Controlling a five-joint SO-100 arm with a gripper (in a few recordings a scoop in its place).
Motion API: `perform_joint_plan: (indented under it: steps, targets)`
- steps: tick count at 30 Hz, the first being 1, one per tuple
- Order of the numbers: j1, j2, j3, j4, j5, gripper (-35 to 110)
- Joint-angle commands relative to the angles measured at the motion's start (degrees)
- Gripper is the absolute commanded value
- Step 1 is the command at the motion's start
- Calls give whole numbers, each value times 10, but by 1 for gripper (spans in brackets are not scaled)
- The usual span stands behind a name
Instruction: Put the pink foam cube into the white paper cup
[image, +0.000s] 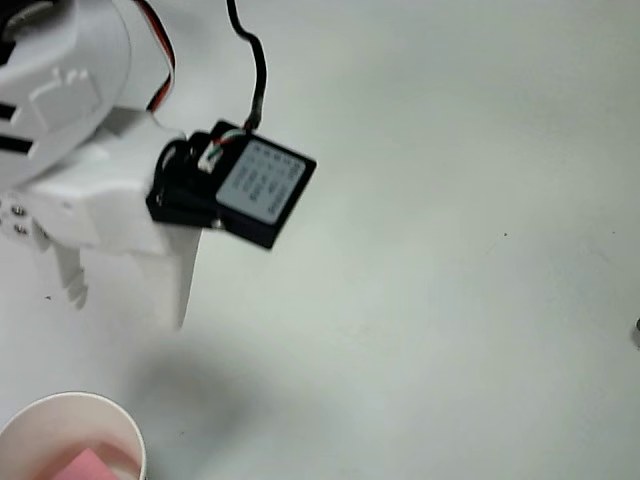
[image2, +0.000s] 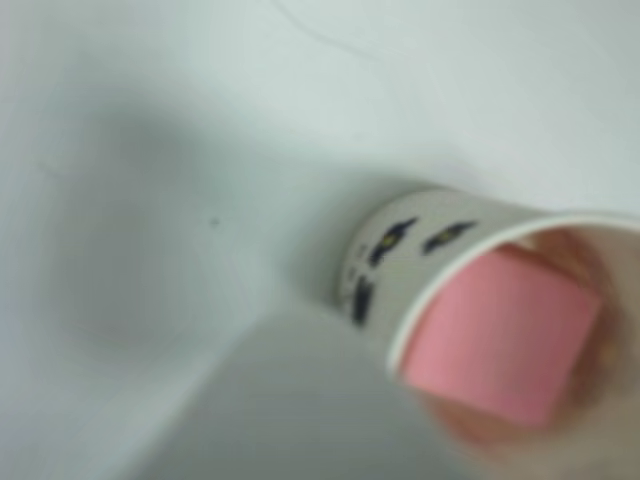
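In the overhead view we see the white arm (image: 70, 130) at the upper left, above a pale table (image: 450, 300). A black camera box (image: 262, 190) sits on its wrist, with a black cable (image: 255, 70) running up from it. The gripper (image: 125, 290) points down the picture; one broad white finger (image: 172, 280) and one thinner finger (image: 70, 275) stand apart with bare table showing between them, so we read the gripper as spread and holding nothing. It hangs above the white paper cup (image: 130, 432), which stands at the bottom left corner, cut by the picture's edge. Inside the cup we make out the pink foam cube (image: 88, 467), resting low against the cup's white inner wall. The gripper and the cup are apart, not touching. A soft shadow lies on the table between them.

In the wrist view, which is blurred, we see the cup (image2: 400, 250) at the lower right, with small dark marks printed on its outer side. The cube (image2: 500, 345) lies inside it, well below the rim. A blurred grey shape (image2: 270, 410) fills the lower middle; we cannot tell what it is.
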Motion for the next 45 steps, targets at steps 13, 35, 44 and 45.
perform_joint_plan:
  steps: [13,35,44,45]
  targets:
    - [-183,439,341,12,248,0]
    - [-224,859,824,-200,302,0]
    - [-211,933,910,-306,275,0]
    - [-211,933,911,-310,273,0]
